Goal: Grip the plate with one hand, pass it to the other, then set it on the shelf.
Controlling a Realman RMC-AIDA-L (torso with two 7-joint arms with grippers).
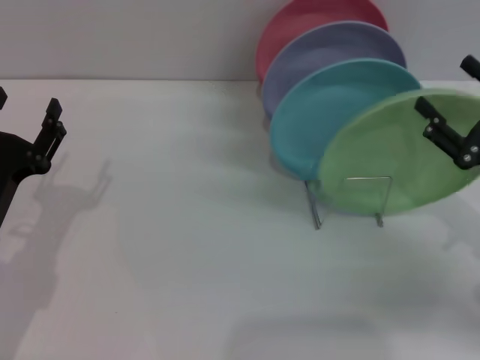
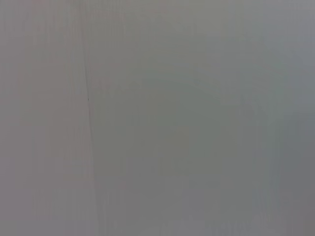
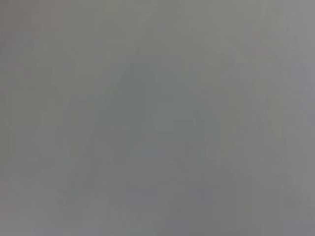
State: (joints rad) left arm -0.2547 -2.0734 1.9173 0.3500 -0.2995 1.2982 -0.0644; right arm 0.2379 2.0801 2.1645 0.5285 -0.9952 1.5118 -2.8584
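light-green plate (image 1: 390, 161): round, shallow, matte plastic, seated tilted in the front slot of the wire rack (image 1: 349, 199) at about 3 o'clock on the white tabletop (image 1: 187, 247); right rim is cut off by the frame edge. rack is thin silver wire with upright loops, mostly hidden behind the plates; only the front loop and feet are seen. stacked behind the green plate toward 1 o'clock, each overlapped by the next: turquoise plate (image 1: 322, 105), lavender plate (image 1: 322, 52), red plate (image 1: 300, 19).

right gripper (image 1: 457, 112): black, at 3 o'clock, jaws spread wide, lower finger overlapping the plate's upper right face; contact cannot be told, upper finger is partly cut off. left gripper (image 1: 26, 112): black, parked at 9 o'clock, well apart from the plate, jaws spread, nothing held, partly out of frame.

both wrist views are blank grey; nothing can be made out.
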